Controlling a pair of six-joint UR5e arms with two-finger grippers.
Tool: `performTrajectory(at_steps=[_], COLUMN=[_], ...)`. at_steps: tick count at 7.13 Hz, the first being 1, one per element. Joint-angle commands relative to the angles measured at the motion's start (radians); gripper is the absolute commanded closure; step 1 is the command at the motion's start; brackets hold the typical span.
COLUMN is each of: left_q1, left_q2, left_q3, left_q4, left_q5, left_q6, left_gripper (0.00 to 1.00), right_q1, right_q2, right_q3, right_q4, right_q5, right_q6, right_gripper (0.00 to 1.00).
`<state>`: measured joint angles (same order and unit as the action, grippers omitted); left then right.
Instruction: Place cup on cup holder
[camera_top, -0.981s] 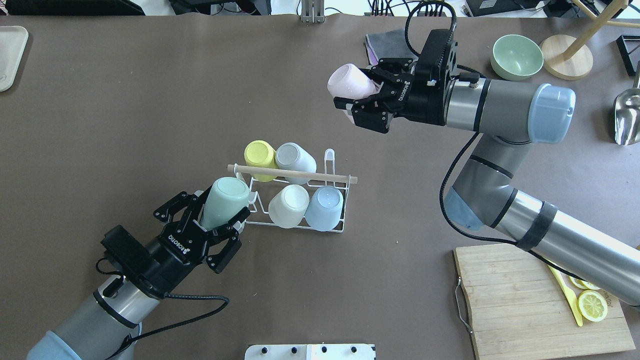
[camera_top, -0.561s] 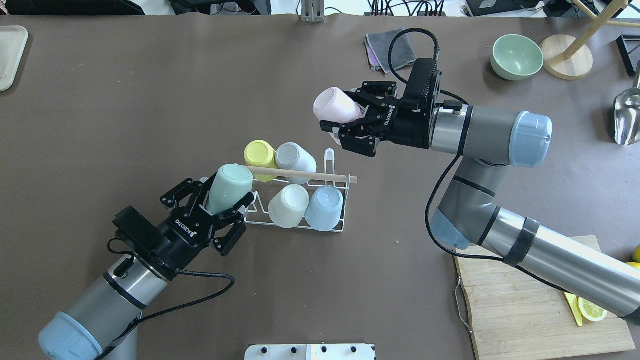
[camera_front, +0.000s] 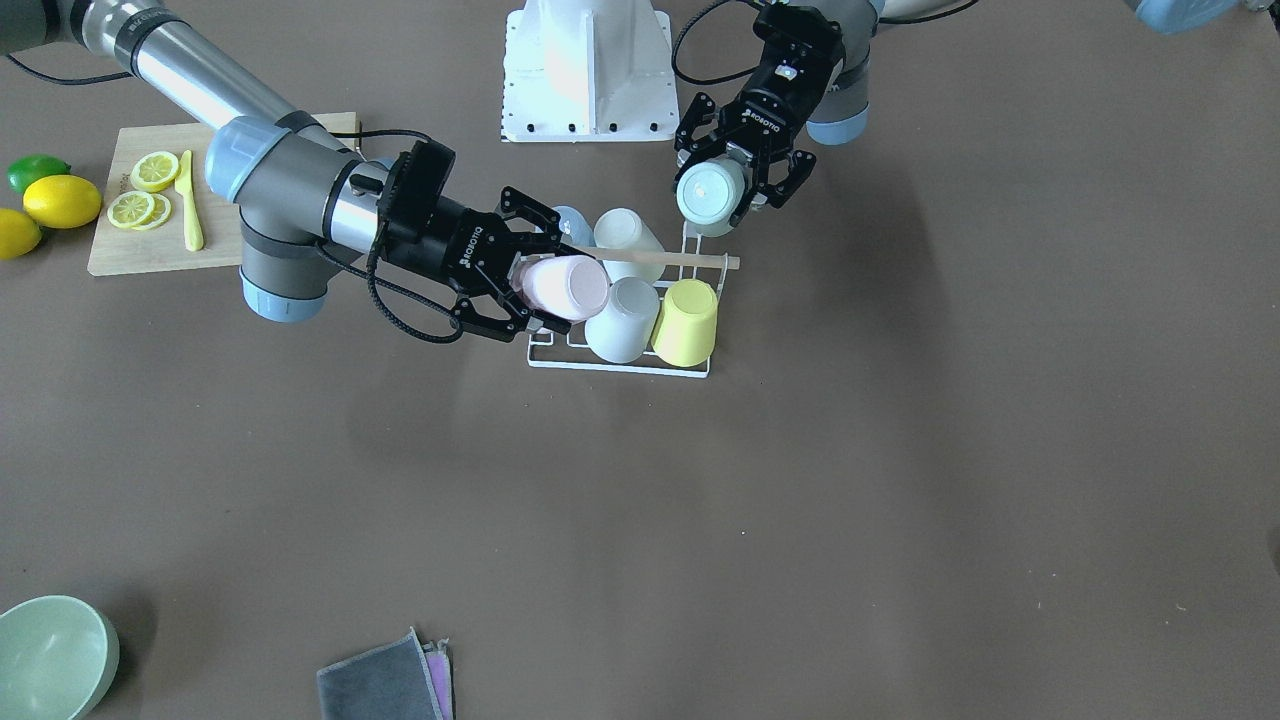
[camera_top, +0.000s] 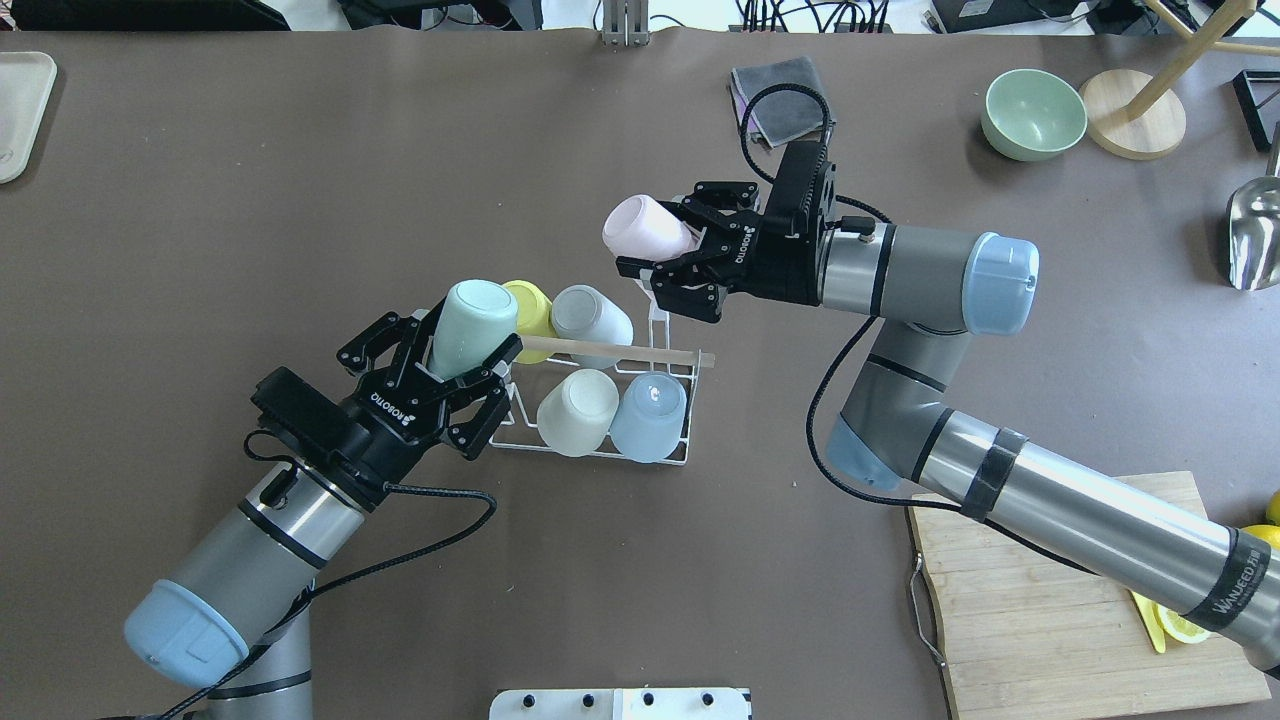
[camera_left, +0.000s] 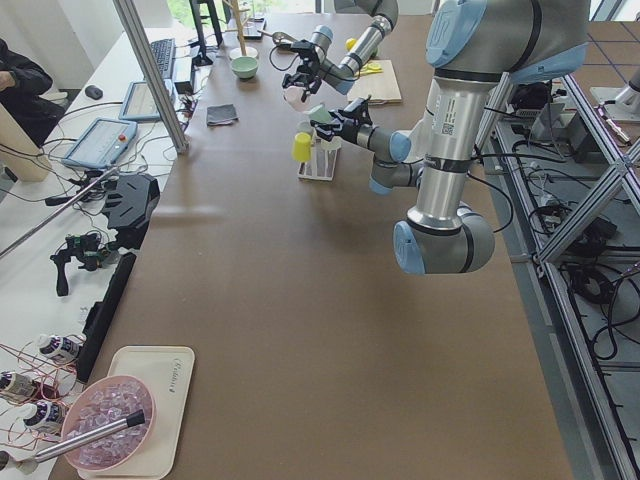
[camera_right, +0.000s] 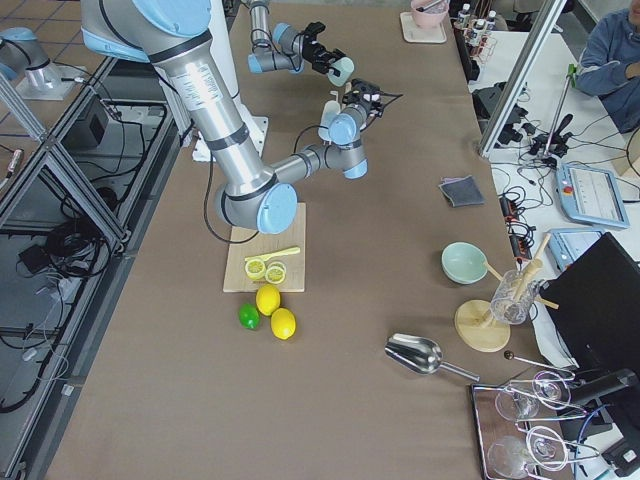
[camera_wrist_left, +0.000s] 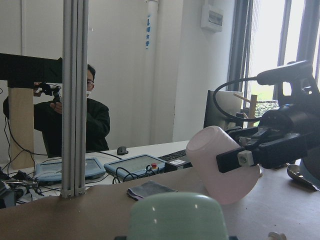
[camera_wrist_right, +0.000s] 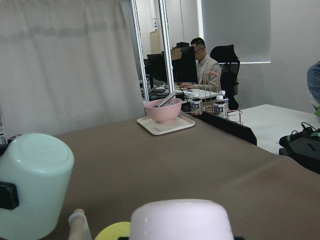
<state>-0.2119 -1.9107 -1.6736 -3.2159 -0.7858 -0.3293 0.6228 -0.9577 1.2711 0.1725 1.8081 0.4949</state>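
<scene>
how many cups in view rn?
6. Four on the rack: yellow cup, grey cup, cream cup, blue cup. Mint cup in the left gripper, pink cup in the right gripper. None look hidden.

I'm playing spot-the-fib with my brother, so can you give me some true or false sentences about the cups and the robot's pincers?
1. The left pincer holds a mint green cup. True.
2. The right pincer is empty. False: it holds a pink cup.
3. Four cups sit upside down on the cup holder. True.
4. The green bowl sits on the wooden board. False: it stands on the table, far from the board.
</scene>
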Motion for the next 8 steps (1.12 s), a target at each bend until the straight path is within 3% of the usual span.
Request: performTrajectory(at_steps=[1, 4, 8], left_q1=[-0.015, -0.007, 0.003], left_q2=[-0.025, -0.028, -0.036], left_q3=[0.044, 0.052, 0.060], left_q4=[-0.005, -0.019, -0.035], left_q5=[0.000, 0.002, 0.002], left_q6=[-0.005, -0.007, -0.013], left_gripper=[1.00, 1.00, 1.00], right_q1=[-0.028, -0.031, -0.032], right_q2=[0.010, 0.004, 0.042], right_q3=[-0.032, -0.087, -0.131], right_q4=[0.057, 0.171, 0.199], right_q5=[-0.007, -0.021, -0.065], right_q6=[0.001, -0.001, -0.001], right_gripper=[1.00, 1.00, 1.00])
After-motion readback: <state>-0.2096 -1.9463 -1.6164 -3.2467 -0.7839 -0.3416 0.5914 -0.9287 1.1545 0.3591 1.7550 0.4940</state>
